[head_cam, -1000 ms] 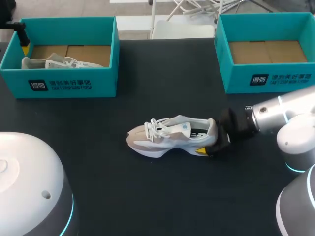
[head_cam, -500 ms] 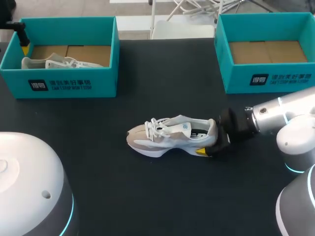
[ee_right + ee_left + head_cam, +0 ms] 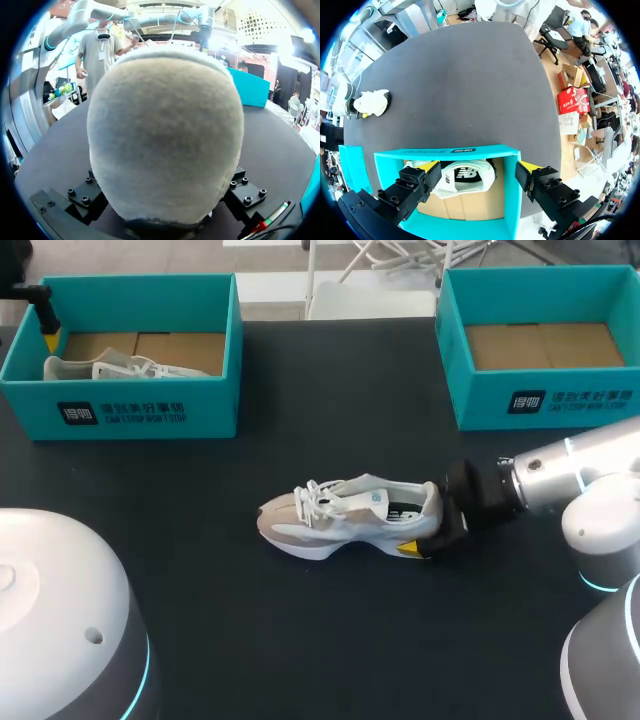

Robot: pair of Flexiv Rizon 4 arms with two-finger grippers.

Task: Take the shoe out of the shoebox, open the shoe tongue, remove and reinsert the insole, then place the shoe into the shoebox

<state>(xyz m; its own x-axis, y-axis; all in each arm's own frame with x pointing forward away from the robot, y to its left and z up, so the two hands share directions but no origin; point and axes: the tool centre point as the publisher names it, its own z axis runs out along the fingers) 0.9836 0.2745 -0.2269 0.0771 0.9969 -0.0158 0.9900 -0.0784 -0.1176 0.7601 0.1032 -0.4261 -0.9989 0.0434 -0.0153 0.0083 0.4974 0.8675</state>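
Observation:
A beige and white shoe lies on its sole mid-table, toe to the left. My right gripper is at its heel, shut on it, with one yellow fingertip showing at the near side. In the right wrist view the heel fills the space between the fingers and hides their tips. My left gripper hangs open above the left teal shoebox, over a second white shoe lying inside. It shows at the box's far left corner in the head view.
The left shoebox stands at the back left with its shoe inside. A second teal shoebox stands at the back right, holding only its cardboard floor. Black table surface lies between the boxes and around the shoe.

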